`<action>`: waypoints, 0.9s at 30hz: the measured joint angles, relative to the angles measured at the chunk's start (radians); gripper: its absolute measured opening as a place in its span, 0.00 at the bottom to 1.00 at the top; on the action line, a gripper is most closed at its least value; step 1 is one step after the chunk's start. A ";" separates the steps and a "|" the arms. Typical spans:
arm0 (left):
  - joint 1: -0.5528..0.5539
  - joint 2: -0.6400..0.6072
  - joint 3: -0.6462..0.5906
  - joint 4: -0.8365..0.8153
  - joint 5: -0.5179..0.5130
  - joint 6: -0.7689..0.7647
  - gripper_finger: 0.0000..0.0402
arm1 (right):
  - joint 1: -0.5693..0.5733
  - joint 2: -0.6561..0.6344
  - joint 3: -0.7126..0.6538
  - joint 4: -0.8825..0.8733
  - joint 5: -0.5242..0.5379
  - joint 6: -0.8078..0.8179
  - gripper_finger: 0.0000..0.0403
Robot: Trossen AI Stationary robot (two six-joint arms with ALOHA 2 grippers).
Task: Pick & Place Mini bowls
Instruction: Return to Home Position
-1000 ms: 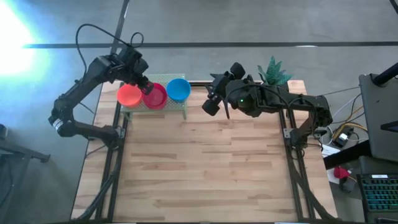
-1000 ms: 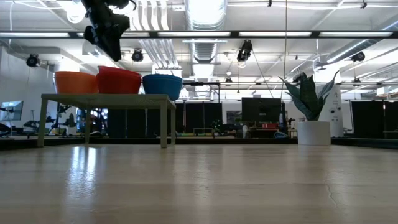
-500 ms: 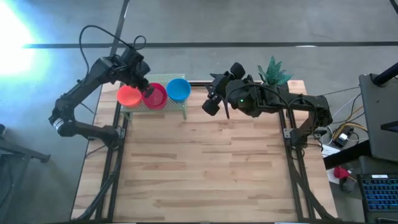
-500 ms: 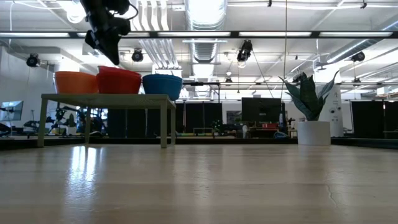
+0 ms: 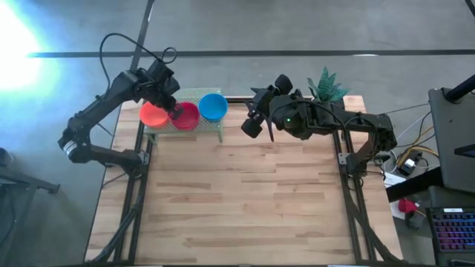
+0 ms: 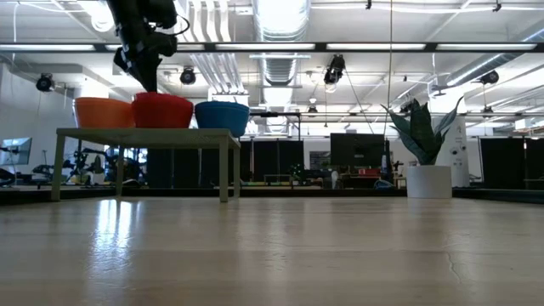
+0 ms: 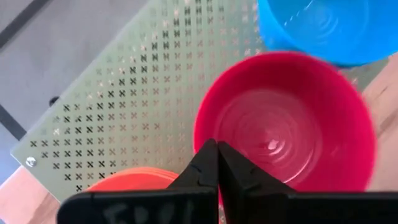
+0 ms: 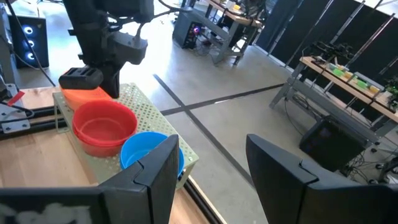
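Note:
Three mini bowls stand in a row on a small green perforated stand (image 5: pixel 194 95) at the table's far left: orange (image 5: pixel 152 113), red (image 5: pixel 185 116), blue (image 5: pixel 213 106). My left gripper (image 5: pixel 174 110) comes down on the red bowl (image 7: pixel 280 130), on the side next to the orange bowl (image 7: pixel 134 180), and is shut there. My right gripper (image 5: pixel 251 119) hangs open in the air to the right of the stand, clear of the bowls, with nothing between its fingers (image 8: pixel 155 168). My left gripper is shut on nothing, just inside the red bowl's rim (image 7: pixel 200 134), on the side facing the orange bowl. Both fingertips seem to be inside the bowl, though the fingertips (image 7: pixel 211 155) cover the rim there. The fingers slant down from above. The bowl stands upright on the stand (image 6: pixel 144 133).
A white pot with a green plant (image 5: pixel 326 85) stands at the table's far right corner. The wooden tabletop (image 5: pixel 245 200) stretches in front of the stand toward the near edge.
My left gripper has sunk just inside the red bowl's rim and has shut there. The red bowl has gone down level; the other bowls have stayed where they were.

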 joint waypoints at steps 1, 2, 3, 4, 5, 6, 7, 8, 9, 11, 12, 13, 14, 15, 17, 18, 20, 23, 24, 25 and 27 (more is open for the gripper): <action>0.000 -0.001 0.008 0.001 0.000 0.002 0.00 | 0.000 0.000 0.000 0.000 0.000 -0.001 0.46; 0.000 -0.004 0.019 0.000 0.000 0.003 0.00 | 0.000 0.000 0.000 0.000 0.000 -0.003 0.46; 0.000 -0.009 0.031 0.000 0.000 0.004 0.00 | 0.000 0.000 0.000 0.000 0.000 -0.003 0.46; 0.000 -0.017 0.043 0.001 0.000 0.004 0.00 | 0.000 0.000 0.000 0.000 0.000 -0.003 0.46; 0.000 -0.026 0.054 0.001 0.000 0.006 0.00 | 0.000 0.000 0.000 0.000 0.000 -0.003 0.46; -0.001 -0.037 0.065 0.004 0.001 0.007 0.00 | 0.000 -0.001 0.000 0.000 0.000 -0.003 0.45; -0.003 -0.049 0.076 0.014 0.001 0.007 0.00 | 0.000 -0.002 0.000 -0.001 -0.001 -0.003 0.44; -0.005 -0.064 0.086 0.025 0.004 0.001 0.00 | 0.000 -0.002 0.004 -0.002 -0.001 -0.002 0.43; -0.009 -0.080 0.094 0.035 0.008 -0.005 0.00 | 0.000 -0.002 0.011 -0.001 -0.001 -0.003 0.42; -0.013 -0.119 0.106 0.056 0.022 -0.013 0.00 | 0.000 -0.003 0.026 -0.002 -0.002 -0.007 0.38; -0.017 -0.141 0.109 0.068 0.027 -0.012 0.00 | 0.000 -0.004 0.035 -0.003 -0.002 -0.008 0.36; -0.022 -0.165 0.109 0.080 0.027 -0.011 0.00 | 0.001 -0.004 0.044 -0.009 -0.003 -0.005 0.34; -0.027 -0.190 0.109 0.089 0.029 -0.008 0.00 | 0.002 -0.006 0.055 -0.028 -0.015 0.005 0.31; -0.032 -0.215 0.109 0.092 0.031 -0.008 0.00 | 0.002 -0.007 0.068 -0.051 -0.040 0.020 0.28; -0.043 -0.268 0.109 0.090 0.034 -0.008 0.00 | 0.002 -0.008 0.094 -0.096 -0.115 0.051 0.22; -0.048 -0.295 0.109 0.089 0.038 -0.008 0.00 | 0.002 -0.008 0.108 -0.120 -0.158 0.065 0.18; -0.057 -0.348 0.109 0.089 0.056 -0.005 0.00 | 0.002 -0.008 0.138 -0.163 -0.258 0.074 0.12; -0.060 -0.425 0.109 0.090 0.068 0.004 0.00 | 0.002 -0.008 0.190 -0.219 -0.411 0.072 0.04; -0.060 -0.450 0.109 0.092 0.069 0.004 0.00 | 0.003 -0.008 0.208 -0.238 -0.455 0.072 0.03; -0.060 -0.475 0.109 0.096 0.071 0.004 0.00 | 0.003 -0.008 0.226 -0.257 -0.498 0.072 0.03; -0.060 -0.517 0.109 0.097 0.080 0.008 0.00 | 0.003 -0.010 0.257 -0.291 -0.570 0.068 0.02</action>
